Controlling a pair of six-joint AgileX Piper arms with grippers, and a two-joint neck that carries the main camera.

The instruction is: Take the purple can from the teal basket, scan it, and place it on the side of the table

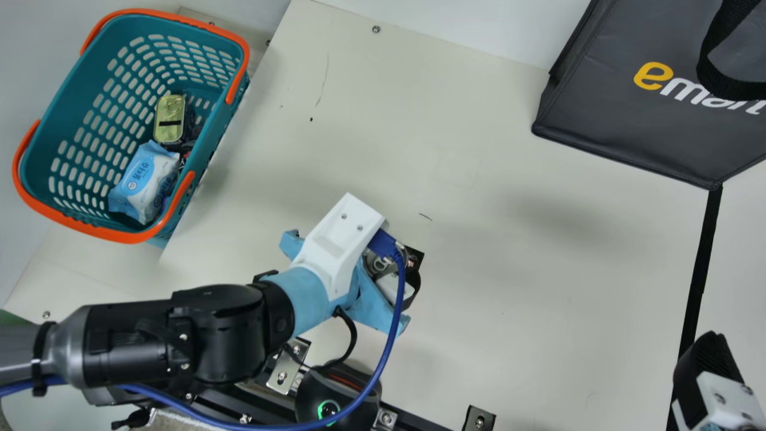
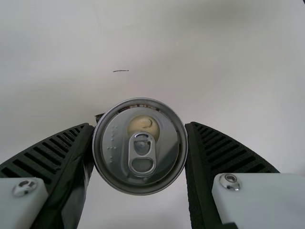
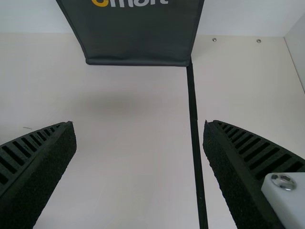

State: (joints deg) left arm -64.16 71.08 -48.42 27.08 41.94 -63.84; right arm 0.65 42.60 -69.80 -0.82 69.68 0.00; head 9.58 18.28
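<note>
The left gripper (image 1: 386, 268) was over the near part of the table (image 1: 508, 311), left of its middle, close to the scanner (image 1: 338, 398) at the near edge. In its wrist view, its ribbed fingers were parted by the can's width and closed against both sides of the can (image 2: 140, 157), the ring-pull lid facing the camera. Whether the can touched the table, I could not tell. The right gripper (image 1: 711, 365) was by the near right corner, beside the black strip (image 1: 697, 281); its wrist view showed the fingers spread wide, with nothing between them. The basket (image 1: 54, 129) sat at the left edge, holding a tin (image 1: 170, 123) and a pack of wipes (image 1: 140, 179). The dark bag (image 1: 628, 129) stood toward the far right.
</note>
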